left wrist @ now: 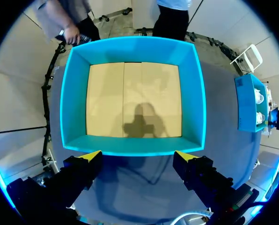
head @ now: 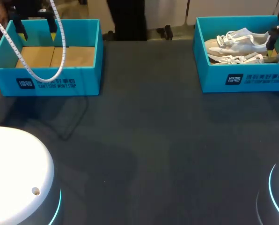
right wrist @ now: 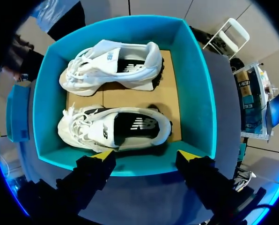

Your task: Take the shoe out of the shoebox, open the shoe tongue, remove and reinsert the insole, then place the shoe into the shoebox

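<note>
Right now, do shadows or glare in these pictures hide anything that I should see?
Left wrist view: a dark shadow, probably the arm's own, lies on the cardboard floor of the empty shoebox, hiding nothing. Right wrist view: both shoes are evenly lit. Head view: the left arm's white base glares; faint shadows cross the table.

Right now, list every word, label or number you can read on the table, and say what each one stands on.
Left box front: white logo and two print lines, too blurred to quote.
Right box front: the same kind of print, also too blurred.
Insoles of both shoes: a white logo, no legible words.
</note>
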You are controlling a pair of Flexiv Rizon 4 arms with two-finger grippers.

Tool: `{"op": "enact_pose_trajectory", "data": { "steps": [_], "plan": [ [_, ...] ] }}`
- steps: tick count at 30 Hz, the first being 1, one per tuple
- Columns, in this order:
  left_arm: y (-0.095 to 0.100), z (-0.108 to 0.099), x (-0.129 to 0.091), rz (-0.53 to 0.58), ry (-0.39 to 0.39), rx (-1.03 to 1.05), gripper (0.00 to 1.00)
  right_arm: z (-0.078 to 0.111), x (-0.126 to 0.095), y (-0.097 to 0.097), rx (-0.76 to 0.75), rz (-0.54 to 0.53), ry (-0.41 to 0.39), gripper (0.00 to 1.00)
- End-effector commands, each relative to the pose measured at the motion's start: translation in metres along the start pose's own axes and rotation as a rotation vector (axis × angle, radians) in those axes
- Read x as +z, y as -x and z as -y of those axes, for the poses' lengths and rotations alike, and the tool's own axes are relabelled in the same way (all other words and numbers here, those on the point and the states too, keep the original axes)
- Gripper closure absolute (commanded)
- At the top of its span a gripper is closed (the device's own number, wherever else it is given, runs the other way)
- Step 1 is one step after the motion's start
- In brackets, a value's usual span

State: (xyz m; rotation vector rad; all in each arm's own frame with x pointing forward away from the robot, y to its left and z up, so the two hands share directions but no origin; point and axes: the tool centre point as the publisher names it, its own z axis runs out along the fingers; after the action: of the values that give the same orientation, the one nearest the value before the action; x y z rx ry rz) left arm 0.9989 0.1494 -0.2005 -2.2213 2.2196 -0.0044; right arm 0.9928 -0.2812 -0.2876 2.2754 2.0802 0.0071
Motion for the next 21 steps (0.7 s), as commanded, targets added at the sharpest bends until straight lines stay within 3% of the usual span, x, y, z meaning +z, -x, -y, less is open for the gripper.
{"op": "enact_pose_trajectory", "data": {
  "steps": [1,4,21],
  "plan": [
    [0.0,0.0,0.0,0.001,0.001,0.0,0.0,-0.001,0.007,0.003,0.001,-0.009,-0.001,0.22],
    [0.0,0.0,0.0,0.001,0.001,0.0,0.0,0.0,0.011,0.005,0.001,-0.009,-0.002,0.25],
    [0.0,0.0,0.0,0.001,0.001,0.0,0.0,0.004,0.036,0.013,-0.008,-0.029,-0.017,0.22]
  ]
}}
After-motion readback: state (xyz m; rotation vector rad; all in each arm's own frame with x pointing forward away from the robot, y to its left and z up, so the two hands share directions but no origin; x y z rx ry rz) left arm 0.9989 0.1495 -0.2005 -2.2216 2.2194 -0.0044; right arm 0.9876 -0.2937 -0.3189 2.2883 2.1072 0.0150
